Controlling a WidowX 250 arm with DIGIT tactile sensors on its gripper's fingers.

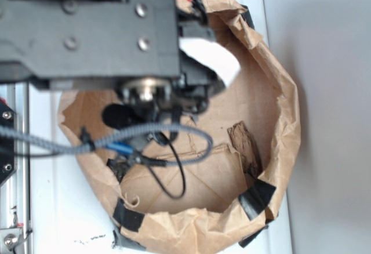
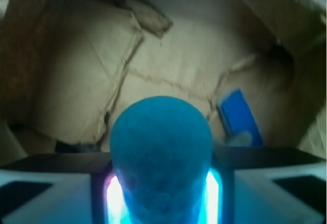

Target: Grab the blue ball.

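The blue ball [image 2: 161, 132], teal and fuzzy, fills the lower middle of the wrist view. My gripper [image 2: 161, 158] is shut on it, and the ball looks squeezed narrower where it sits between the two fingers [image 2: 51, 185]. A bright glow shows on both sides of the ball. It hangs over the brown paper floor [image 2: 168, 60] of the bag. In the exterior view the black arm [image 1: 87, 28] reaches into the bag from the upper left and hides both the ball and the jaws.
A crumpled brown paper bag wall [image 1: 281, 109] with black tape patches [image 1: 258, 199] rings the workspace. A flat blue rectangular piece [image 2: 239, 115] lies on the floor to the right of the ball. Black cables [image 1: 168, 176] dangle from the arm. A torn dark cardboard scrap [image 1: 243, 144] stands by the right wall.
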